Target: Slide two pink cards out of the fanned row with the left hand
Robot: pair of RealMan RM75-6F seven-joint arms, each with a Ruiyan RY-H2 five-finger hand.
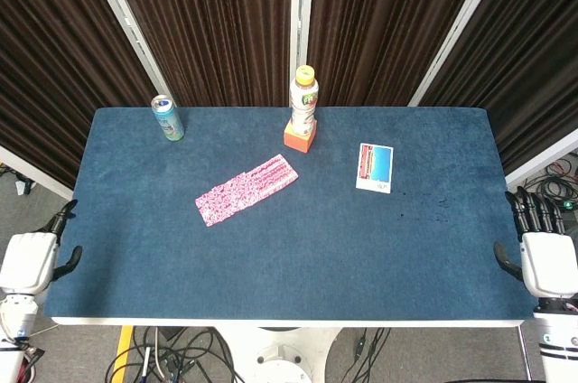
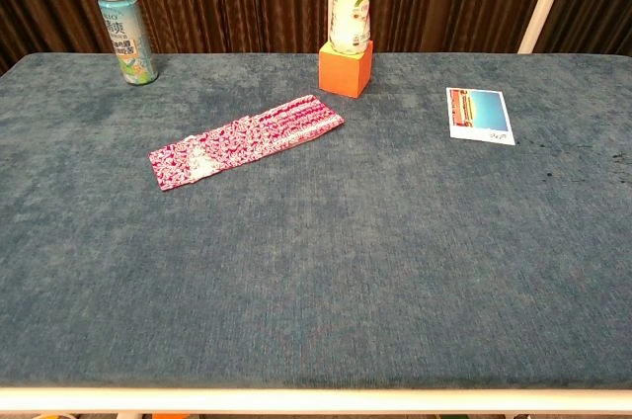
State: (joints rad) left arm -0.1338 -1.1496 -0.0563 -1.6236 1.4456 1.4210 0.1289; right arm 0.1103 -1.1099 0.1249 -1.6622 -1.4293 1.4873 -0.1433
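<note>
Since nothing is gripped yet, the left hand (image 1: pixel 27 261) sits off the bench (image 1: pixel 289 256) edge at about 8 o'clock with fingers empty and how far they spread unclear, while the right hand (image 1: pixel 546 261) parks at 4 o'clock, fingers apart and empty, likely kept clear as the task is left-only. Fanned pink cards (image 1: pixel 247 189) lie flat left of center, running 8 to 2 o'clock, overlapped so singles can slide; can (image 1: pixel 167 117), bottle (image 1: pixel 304 98) on orange block (image 1: pixel 300 135) and postcard (image 1: pixel 375 167) stand well apart
</note>
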